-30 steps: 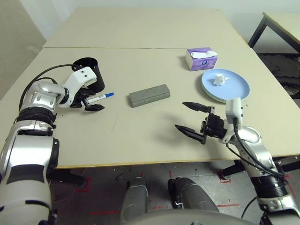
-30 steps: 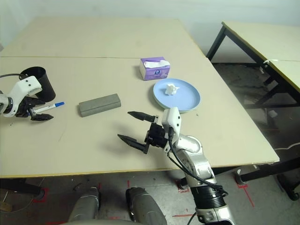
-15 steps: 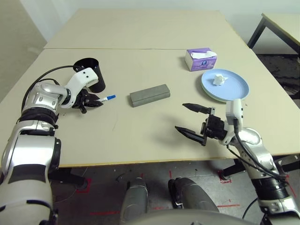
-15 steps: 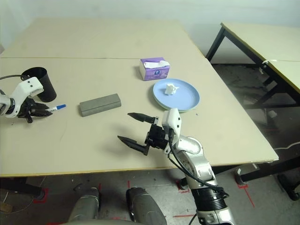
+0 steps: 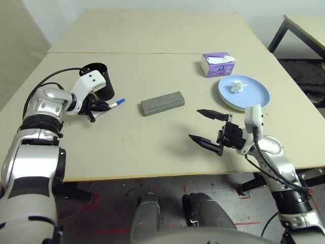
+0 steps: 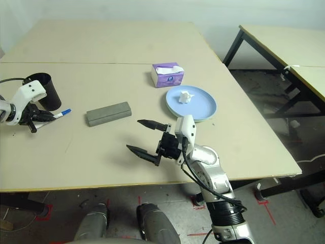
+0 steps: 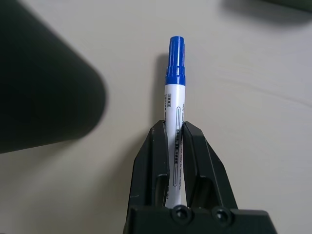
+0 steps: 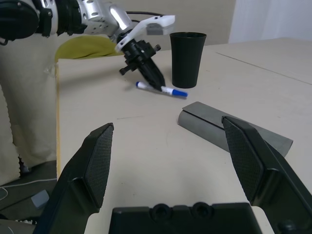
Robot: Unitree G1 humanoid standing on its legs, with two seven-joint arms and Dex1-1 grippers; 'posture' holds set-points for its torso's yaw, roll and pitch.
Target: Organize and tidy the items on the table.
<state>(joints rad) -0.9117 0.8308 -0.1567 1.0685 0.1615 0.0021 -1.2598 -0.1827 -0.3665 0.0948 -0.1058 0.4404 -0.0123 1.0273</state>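
The marker pen [image 7: 174, 122] with the blue cap sits clamped between the fingers of our left gripper [image 5: 96, 107], its cap sticking out past the fingertips, low over the table [image 5: 152, 147]. We judge it light, stiff and a little slick, so a hold around the middle of the barrel suits it. The black cup [image 5: 99, 80] stands just behind that gripper; the grey case [image 5: 162, 103] lies farther along the pen's line. Our right gripper [image 5: 207, 127] hangs wide open and empty, well apart, near the blue plate [image 5: 256, 94] with its tissue [image 5: 236, 86].
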